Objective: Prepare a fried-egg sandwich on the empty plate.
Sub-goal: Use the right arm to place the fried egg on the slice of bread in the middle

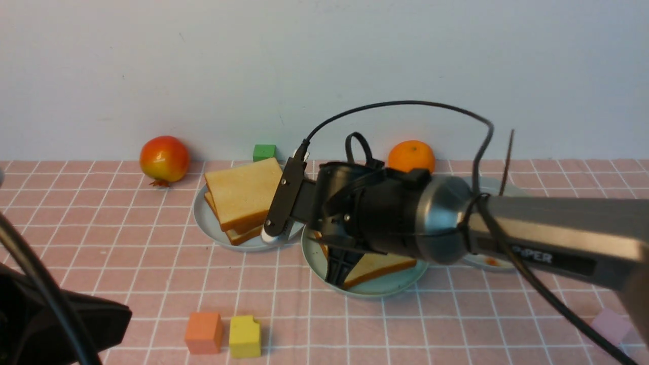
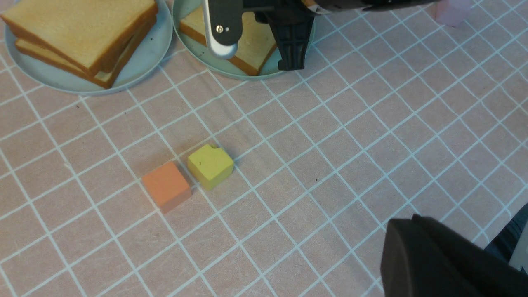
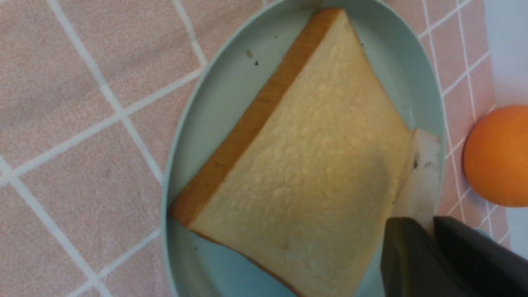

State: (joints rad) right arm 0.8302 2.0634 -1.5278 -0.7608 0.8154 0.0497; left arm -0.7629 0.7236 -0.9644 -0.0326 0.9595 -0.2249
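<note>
The setting was a staged robot test bench rather than a working kitchen. The work surface was a table under a pink checked cloth (image 1: pixel 127 263), backed by a bare white wall (image 1: pixel 203 61) across the top of the front view. Loose coloured props stood on it: an orange block (image 1: pixel 203 332) and a yellow block (image 1: pixel 245 336) at lower left, a green block (image 1: pixel 264 152) and a pomegranate (image 1: pixel 164 159) at the wall line, an orange fruit (image 1: pixel 411 156) right of centre. A slice of bread sat on a mint-green plate (image 1: pixel 390 288) at centre. My right arm (image 1: pixel 557 228), with an exposed black cable (image 1: pixel 405 103) looped over it, crossed in from the right.
</note>
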